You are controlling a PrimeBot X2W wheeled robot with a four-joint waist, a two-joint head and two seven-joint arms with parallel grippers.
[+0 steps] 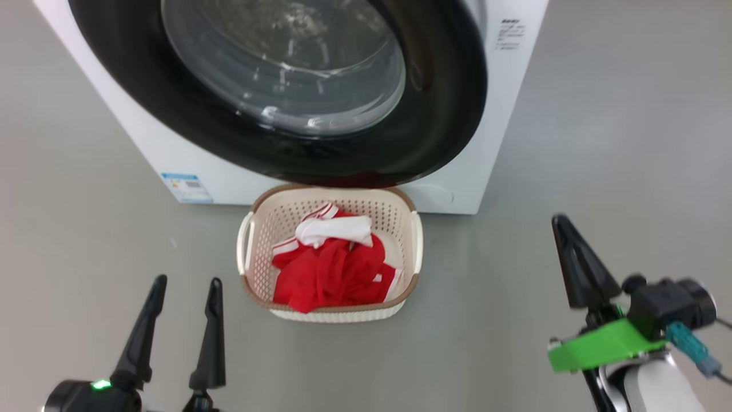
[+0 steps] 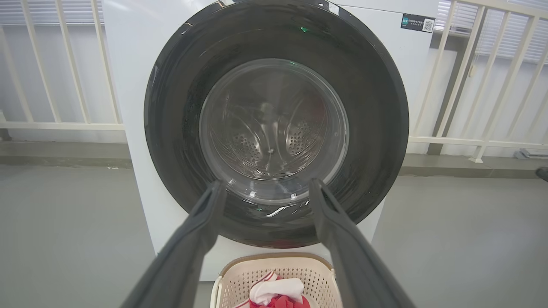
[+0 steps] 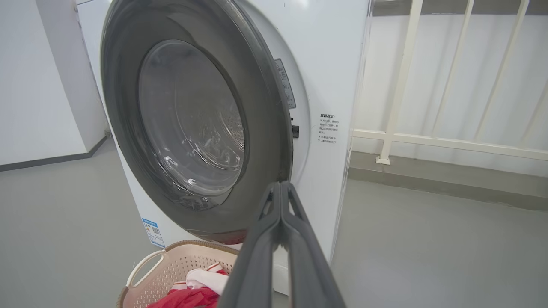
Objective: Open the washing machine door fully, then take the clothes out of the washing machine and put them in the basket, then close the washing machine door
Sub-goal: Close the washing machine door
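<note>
In the head view you have the washing machine (image 1: 509,114) at 12 o'clock, a white box standing on the grey floor (image 1: 629,171). The washing machine door (image 1: 280,80) stands ajar, the right side of its black rim away from the front panel; it is not latched. Through the glass in the left wrist view you can see the perforated steel drum (image 2: 269,141), with no fabric visible in it. The basket (image 1: 389,214) sits on the floor at the door's 6 o'clock, its far rim just under the door's lower edge. The clothes (image 1: 331,269) lie inside it, a red heap with a white piece on top at the heap's 12 o'clock. A blue sticker (image 1: 187,187) marks the machine's front at the basket's 10 o'clock. Your left tool (image 1: 189,280) hangs at the basket's 8 o'clock, near it but not touching, its fingers spread apart and holding nothing. Your right tool (image 1: 559,220) is at the basket's 3 o'clock, well apart from it, its fingers pressed together with nothing between them. The right wrist view shows them pointing at the lower right edge of the door's rim. A white railing (image 3: 398,85) stands behind the machine.
</note>
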